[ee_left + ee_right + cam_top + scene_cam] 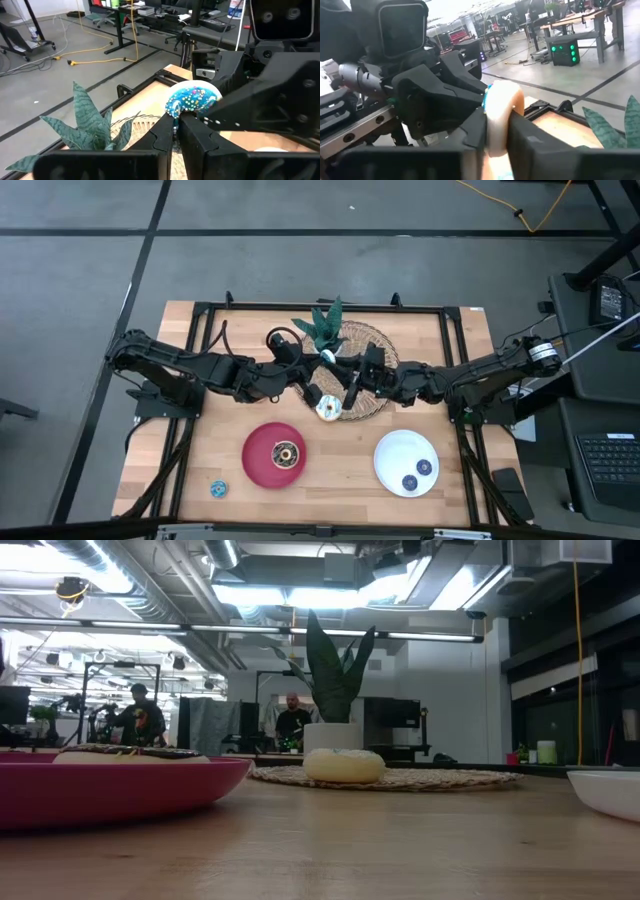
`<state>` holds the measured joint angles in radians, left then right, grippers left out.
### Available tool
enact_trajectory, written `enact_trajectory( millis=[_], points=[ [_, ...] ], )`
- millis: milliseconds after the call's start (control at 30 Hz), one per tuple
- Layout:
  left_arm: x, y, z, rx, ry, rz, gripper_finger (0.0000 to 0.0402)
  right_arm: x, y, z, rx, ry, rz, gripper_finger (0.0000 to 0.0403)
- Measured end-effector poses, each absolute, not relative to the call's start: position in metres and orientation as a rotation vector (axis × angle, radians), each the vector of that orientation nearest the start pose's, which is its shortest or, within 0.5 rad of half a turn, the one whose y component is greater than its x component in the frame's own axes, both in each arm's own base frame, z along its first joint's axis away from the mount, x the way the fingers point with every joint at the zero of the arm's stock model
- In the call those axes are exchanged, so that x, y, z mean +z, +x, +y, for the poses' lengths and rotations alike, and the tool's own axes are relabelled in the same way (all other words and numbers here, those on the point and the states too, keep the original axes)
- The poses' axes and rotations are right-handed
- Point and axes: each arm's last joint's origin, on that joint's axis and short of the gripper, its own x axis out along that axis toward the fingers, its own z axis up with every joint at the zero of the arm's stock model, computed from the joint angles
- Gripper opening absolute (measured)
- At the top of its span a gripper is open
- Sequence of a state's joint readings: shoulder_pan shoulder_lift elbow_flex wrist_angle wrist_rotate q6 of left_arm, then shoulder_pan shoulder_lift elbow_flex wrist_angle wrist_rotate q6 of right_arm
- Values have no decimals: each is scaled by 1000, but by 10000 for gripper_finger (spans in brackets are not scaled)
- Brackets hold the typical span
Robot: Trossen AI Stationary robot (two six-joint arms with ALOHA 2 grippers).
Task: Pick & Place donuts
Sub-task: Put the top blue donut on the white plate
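The red plate [120, 790] sits nearest, by the desk's front edge left of centre, and the brown chocolate donut [286, 453] lies in its middle. Toward the front-left corner a small blue donut [217, 489] lies alone on the bare wood, well apart from the plate.

The left arm reaches in from the left edge. The left gripper [327, 360] hangs over the woven mat [375, 340] at the desk's middle, toward the back edge. The light-blue iced donut [192, 100] is in the air right at its tips; whether this gripper grips it cannot be told. The right gripper [495, 130], come in from the right edge, meets it there and is clenched on that same donut, which is seen edge-on between its fingers.

A potted plant [322, 325] stands on the mat just behind the two grippers, its leaves close to them. The cream-white donut [327, 409] lies on the mat's front rim, under the grippers.

Toward the front-right corner the white plate [395, 450] holds two small dark-blue donuts [424, 467], apart from each other.

Two people [140, 715] stand in the room far behind the desk.
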<state>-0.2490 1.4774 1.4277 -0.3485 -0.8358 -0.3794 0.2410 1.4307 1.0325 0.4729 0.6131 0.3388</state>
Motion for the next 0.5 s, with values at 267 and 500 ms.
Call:
enact_trajectory(
  millis=[267,500],
  points=[
    [394,298,-60,601,-152,232,86,335,315,67,-336,400,-145,18],
    [407,275,-55,548,-164,255,162,338,300,63,-322,487,-55,15]
  ],
)
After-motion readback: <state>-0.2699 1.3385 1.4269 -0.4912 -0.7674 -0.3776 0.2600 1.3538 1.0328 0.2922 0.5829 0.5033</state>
